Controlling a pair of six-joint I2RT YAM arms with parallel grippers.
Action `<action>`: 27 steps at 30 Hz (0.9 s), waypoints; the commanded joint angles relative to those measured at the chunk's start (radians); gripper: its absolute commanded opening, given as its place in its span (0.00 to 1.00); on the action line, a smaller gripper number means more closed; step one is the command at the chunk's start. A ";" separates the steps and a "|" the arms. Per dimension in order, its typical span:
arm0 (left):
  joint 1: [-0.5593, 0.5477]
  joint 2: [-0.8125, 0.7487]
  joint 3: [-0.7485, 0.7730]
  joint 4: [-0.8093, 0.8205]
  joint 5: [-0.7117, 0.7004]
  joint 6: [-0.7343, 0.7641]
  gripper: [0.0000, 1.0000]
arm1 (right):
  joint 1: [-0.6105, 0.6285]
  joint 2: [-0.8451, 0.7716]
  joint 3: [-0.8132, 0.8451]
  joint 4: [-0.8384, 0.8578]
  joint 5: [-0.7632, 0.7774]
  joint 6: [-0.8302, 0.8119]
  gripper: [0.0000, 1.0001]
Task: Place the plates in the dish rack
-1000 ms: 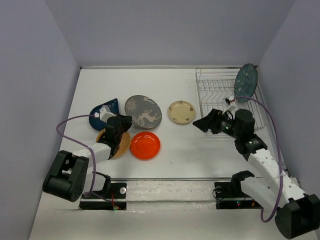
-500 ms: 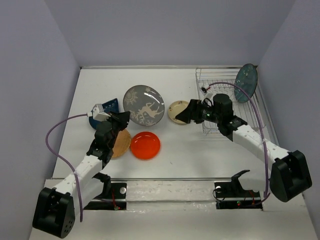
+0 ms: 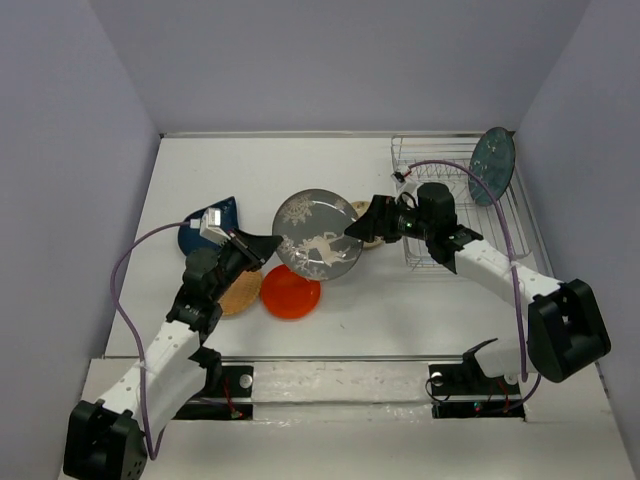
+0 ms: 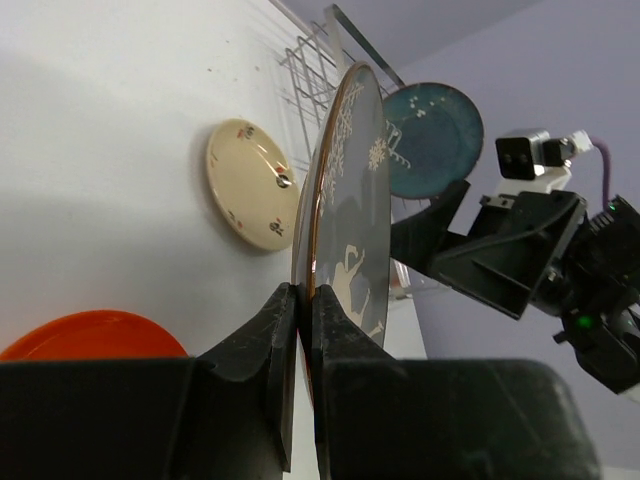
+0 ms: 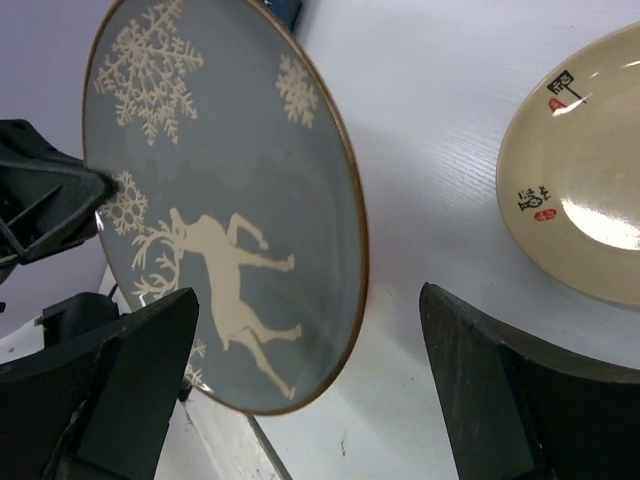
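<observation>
The grey deer plate [image 3: 318, 237] is off the worktop [image 3: 400, 300], held up roughly flat between the two arms, well above the orange plate [image 3: 290, 292] and the cream plate [image 4: 250, 185]. The left jaws are clamped on its rim, one finger on each face, as the left wrist view shows plainly. The right jaws stand wide open with nothing in them, just beside the plate's other edge and facing its patterned side. We judge that a handover to the right arm is in hand, since the dish rack [image 3: 440, 160] sits on that arm's side. Of the six plates, we count only the teal plate [image 3: 492, 153] as loaded; it stands on edge at the rack's far right corner. The orange and cream plates, the tan plate [image 3: 243, 292] and the blue leaf-shaped plate [image 3: 228, 210] lie on the worktop, so five are left to load, the deer plate among them.
</observation>
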 commanded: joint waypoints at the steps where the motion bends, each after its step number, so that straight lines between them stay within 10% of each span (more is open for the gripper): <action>1: 0.000 -0.069 0.084 0.201 0.127 -0.081 0.05 | 0.008 -0.012 0.026 0.088 -0.006 -0.005 0.97; 8: 0.000 -0.074 0.085 0.208 0.191 -0.084 0.05 | 0.008 -0.027 0.001 0.115 -0.026 0.012 0.83; 14: 0.000 -0.060 0.101 0.208 0.233 -0.073 0.08 | 0.008 -0.055 -0.034 0.223 -0.139 0.079 0.09; 23: 0.002 -0.036 0.188 0.058 0.276 0.054 0.79 | -0.003 -0.240 -0.008 0.112 0.029 0.066 0.07; 27: 0.002 -0.048 0.268 -0.106 0.265 0.172 0.93 | -0.052 -0.288 0.101 -0.061 0.149 0.004 0.07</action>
